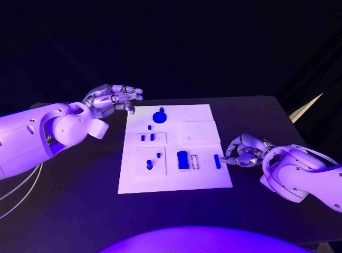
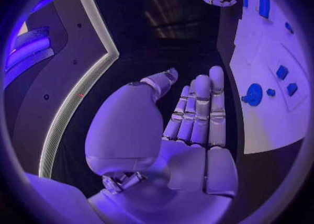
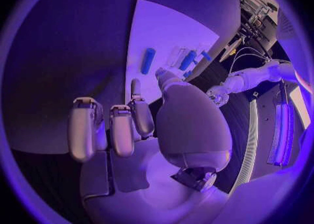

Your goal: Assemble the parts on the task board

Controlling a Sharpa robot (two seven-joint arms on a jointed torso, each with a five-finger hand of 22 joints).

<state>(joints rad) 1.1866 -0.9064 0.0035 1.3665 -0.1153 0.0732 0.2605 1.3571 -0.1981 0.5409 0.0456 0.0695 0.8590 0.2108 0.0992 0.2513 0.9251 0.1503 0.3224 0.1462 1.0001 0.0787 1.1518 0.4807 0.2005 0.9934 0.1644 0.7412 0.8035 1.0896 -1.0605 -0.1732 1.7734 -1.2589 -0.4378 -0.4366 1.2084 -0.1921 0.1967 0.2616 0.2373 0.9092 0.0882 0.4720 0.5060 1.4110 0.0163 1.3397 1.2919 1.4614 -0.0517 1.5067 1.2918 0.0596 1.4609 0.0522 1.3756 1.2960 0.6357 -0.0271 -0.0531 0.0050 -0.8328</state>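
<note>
- Right hand [image 1: 243,153]: you have it raised at the board's [image 1: 205,179] right edge, nearest you, fingers curled inward, holding nothing so far as the wrist view shows. Its fingertips [image 1: 226,158] hover well above the table, near the slim blue bar [image 1: 217,161].
- Risk here: if you close in from this side, you likely knock the bar flat or shove it off the edge rather than pinch it.
- Blue block [image 1: 182,159] and white slot [image 1: 193,161]: just left of the bar; a wide reach could nudge both.
- Small pegs [image 1: 150,164]: seated in the left panels, mid-board.
- Round knob [image 1: 160,115]: at the far end.
- Left hand [image 1: 112,98]: you hold it raised beyond the far left corner, empty, fingers apart and lightly bent, clear of the board. Lower it carelessly and it could clip the knob.
</note>
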